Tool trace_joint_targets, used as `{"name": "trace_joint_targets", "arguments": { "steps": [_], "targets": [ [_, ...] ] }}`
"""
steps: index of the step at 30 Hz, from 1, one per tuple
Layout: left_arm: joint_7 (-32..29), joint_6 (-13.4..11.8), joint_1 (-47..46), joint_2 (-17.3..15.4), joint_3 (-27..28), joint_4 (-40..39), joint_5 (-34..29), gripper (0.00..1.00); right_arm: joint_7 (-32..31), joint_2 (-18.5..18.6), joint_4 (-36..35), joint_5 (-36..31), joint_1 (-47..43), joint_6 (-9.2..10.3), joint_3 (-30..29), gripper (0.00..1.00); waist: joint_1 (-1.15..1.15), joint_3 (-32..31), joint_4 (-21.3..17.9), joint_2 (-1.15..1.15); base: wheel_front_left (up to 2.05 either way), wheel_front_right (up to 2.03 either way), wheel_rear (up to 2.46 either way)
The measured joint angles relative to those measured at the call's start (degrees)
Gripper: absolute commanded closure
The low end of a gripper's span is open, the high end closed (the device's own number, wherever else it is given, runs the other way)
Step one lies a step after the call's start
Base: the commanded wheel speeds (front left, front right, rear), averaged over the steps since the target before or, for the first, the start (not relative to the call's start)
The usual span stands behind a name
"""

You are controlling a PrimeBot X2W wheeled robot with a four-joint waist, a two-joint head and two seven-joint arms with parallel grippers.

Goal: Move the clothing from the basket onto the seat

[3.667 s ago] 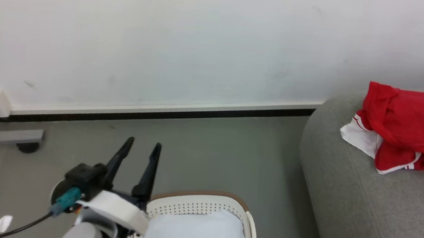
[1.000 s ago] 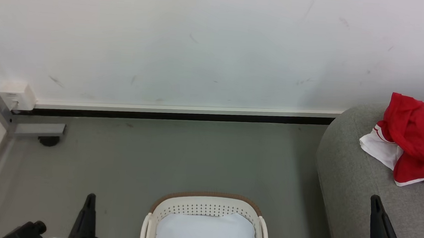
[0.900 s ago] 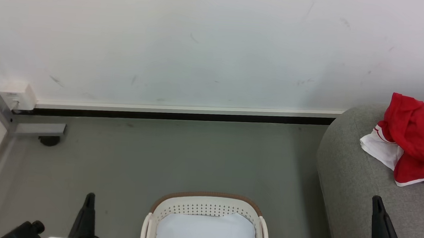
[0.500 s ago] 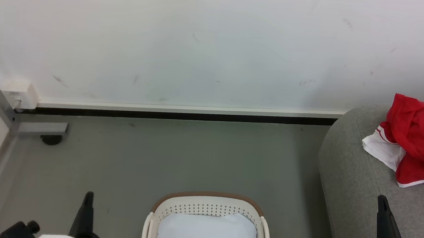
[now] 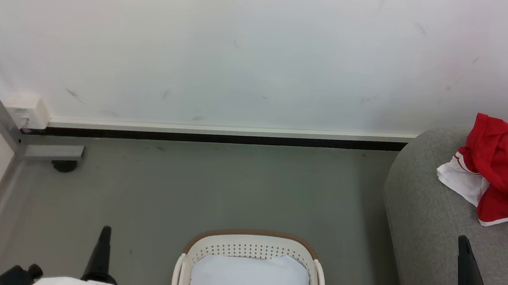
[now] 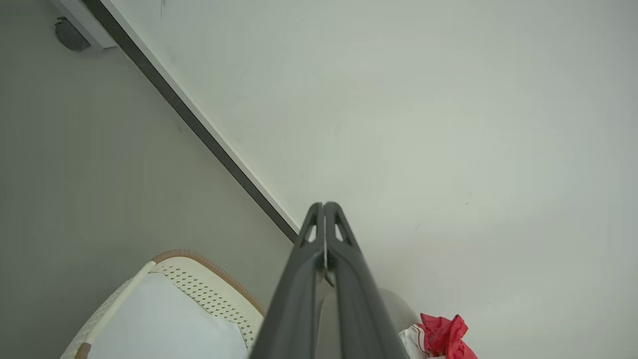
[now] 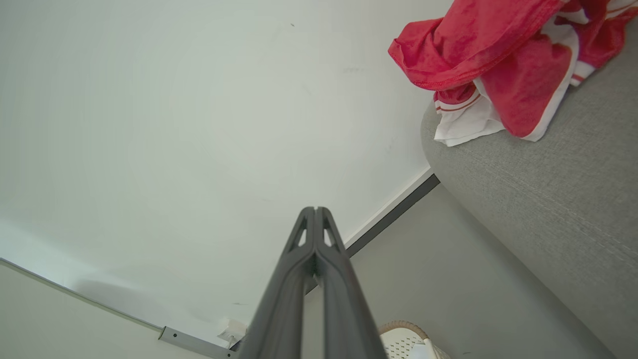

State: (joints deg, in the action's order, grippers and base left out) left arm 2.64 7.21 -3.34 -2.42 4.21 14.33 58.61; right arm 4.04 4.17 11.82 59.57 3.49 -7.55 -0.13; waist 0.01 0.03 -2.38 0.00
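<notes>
The red clothing (image 5: 505,164) with white panels lies crumpled on the grey seat (image 5: 428,204) at the right, also seen as the clothing (image 7: 498,65) on the seat (image 7: 548,199) and as the clothing (image 6: 443,336) far off. The cream basket (image 5: 251,247) with a brown rim stands on the floor at bottom centre and holds a pale flat pad (image 5: 249,278). My left gripper (image 5: 104,230) is shut and empty at the lower left, left of the basket (image 6: 199,279). Over the seat's front part my right gripper (image 5: 464,240) is shut and empty, below the clothing.
A white wall with a dark baseboard (image 5: 218,138) runs behind the grey floor. A metal frame foot with a castor (image 5: 58,155) stands at the left wall corner. Open floor lies between basket and wall.
Both grippers have sunk a little toward the bottom edge and have closed. The camera has shifted slightly, so the whole scene drifts right. The clothing rests unmoved on the seat.
</notes>
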Motion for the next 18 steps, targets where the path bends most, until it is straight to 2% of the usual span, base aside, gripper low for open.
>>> {"name": "trace_joint_targets", "arguments": {
  "steps": [18],
  "targets": [
    [-2.7,0.0,-0.9,0.0,0.7,0.0,10.4,1.00,-2.9,0.0,0.6,10.5,0.9,0.00,-1.4,1.00,0.00,0.0,0.6,0.00,0.00,0.00,0.00]
  ]
}}
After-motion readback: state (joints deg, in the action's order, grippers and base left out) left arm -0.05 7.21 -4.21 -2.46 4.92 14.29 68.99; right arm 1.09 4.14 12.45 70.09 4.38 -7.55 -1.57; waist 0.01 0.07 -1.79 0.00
